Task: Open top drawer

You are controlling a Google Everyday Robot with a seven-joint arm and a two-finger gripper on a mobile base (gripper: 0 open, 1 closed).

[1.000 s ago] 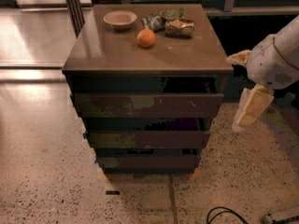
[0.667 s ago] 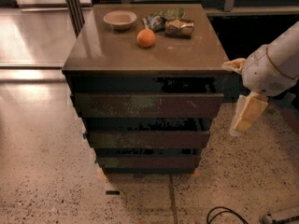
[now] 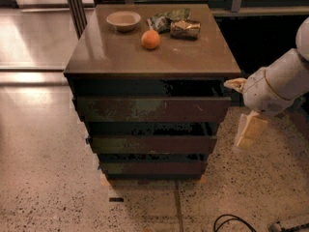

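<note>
The top drawer [image 3: 152, 108] is the widest dark brown front, with greenish worn patches, just under the cabinet top [image 3: 96, 57]. A dark gap shows above it. My gripper [image 3: 242, 108] is at the cabinet's right side, beside the drawer's right end. Its two cream fingers are spread apart and hold nothing. The upper finger [image 3: 236, 84] points at the cabinet's top right corner, and the lower finger [image 3: 250, 129] hangs down clear of the cabinet. Whether the upper finger touches the drawer I cannot tell.
Two slimmer drawer fronts [image 3: 152, 144] sit below. On the cabinet top are a small bowl [image 3: 123, 20], an orange [image 3: 150, 39] and snack bags [image 3: 178, 25]. A black cable [image 3: 231, 222] lies on the speckled floor at the lower right.
My gripper has moved down and slightly left, closer to the right end of the top drawer. The drawers and the things on top have not moved.
</note>
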